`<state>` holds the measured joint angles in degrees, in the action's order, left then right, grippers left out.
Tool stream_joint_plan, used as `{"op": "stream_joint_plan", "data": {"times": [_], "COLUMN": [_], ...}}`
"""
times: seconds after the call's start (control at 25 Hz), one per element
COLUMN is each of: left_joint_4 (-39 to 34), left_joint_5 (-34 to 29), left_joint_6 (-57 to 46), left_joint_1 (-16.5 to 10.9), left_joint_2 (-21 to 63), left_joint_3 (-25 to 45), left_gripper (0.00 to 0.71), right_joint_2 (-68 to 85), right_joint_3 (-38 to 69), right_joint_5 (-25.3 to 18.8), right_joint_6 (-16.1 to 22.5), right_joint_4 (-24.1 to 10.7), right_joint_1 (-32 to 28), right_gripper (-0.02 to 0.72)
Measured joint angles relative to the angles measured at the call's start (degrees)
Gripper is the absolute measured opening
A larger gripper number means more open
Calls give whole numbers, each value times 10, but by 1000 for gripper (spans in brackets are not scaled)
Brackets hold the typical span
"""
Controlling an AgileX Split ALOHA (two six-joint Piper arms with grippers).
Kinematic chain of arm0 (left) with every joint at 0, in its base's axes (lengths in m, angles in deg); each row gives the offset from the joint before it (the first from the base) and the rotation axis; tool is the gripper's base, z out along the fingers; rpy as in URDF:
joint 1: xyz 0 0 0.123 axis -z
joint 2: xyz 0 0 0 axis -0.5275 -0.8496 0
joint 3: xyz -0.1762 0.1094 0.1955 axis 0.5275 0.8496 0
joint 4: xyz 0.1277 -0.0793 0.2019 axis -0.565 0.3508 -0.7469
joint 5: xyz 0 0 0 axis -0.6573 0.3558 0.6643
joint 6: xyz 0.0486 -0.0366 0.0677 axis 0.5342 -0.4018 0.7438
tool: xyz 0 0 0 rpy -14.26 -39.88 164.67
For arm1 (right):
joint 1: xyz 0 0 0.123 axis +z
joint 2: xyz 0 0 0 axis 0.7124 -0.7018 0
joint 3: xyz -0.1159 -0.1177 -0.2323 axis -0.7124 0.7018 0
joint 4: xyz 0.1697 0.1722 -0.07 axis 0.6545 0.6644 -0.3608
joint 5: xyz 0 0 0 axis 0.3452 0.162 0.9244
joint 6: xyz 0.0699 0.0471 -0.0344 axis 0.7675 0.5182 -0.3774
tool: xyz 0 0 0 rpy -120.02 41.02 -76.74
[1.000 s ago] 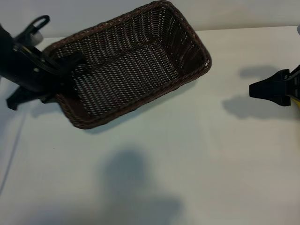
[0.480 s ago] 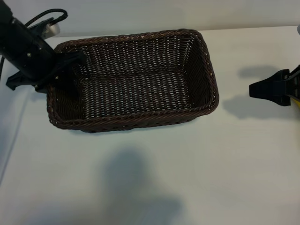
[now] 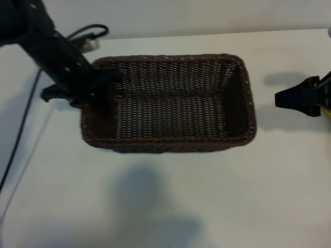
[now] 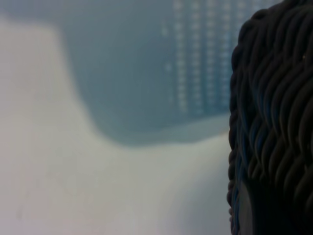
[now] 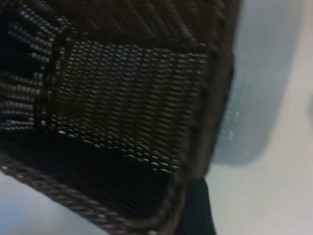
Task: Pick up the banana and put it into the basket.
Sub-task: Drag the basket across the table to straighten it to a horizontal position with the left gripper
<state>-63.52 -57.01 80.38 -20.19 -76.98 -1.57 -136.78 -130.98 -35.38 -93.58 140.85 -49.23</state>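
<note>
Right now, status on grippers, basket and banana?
Left gripper clamped on basket rim, left end. Right gripper open, at table's right edge. Basket empty; banana not clearly in view. Nothing in the way.

R gripper (image 3: pixel 282 98) cut off by frame edge; L fingers (image 3: pixel 106 82) partly hidden by basket (image 3: pixel 170 144).

Bright overhead light — soft shadows; wrist views blurred.

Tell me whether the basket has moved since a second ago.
Yes. The basket, gripped at its left end by the left claw, has swung level and shifted right, toward the unmoved right claw.
</note>
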Motion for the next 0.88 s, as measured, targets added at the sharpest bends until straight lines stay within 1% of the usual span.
{"op": "stream_joint_plan", "data": {"times": [0.16,0.44,0.88], "left_joint_4": [22,33,33], "left_joint_5": [35,55,65], "left_joint_6": [4,31,54], "left_joint_1": [10,11,11], "left_joint_2": [-34,-80,-80], "left_joint_3": [0,0,0], "left_gripper": [157,157,157], "right_joint_2": [0,0,0], "right_joint_3": [0,0,0], "right_joint_5": [0,0,0], "right_joint_6": [0,0,1], "right_joint_4": [0,0,0], "right_joint_1": [0,0,0], "right_gripper": [583,583,583]}}
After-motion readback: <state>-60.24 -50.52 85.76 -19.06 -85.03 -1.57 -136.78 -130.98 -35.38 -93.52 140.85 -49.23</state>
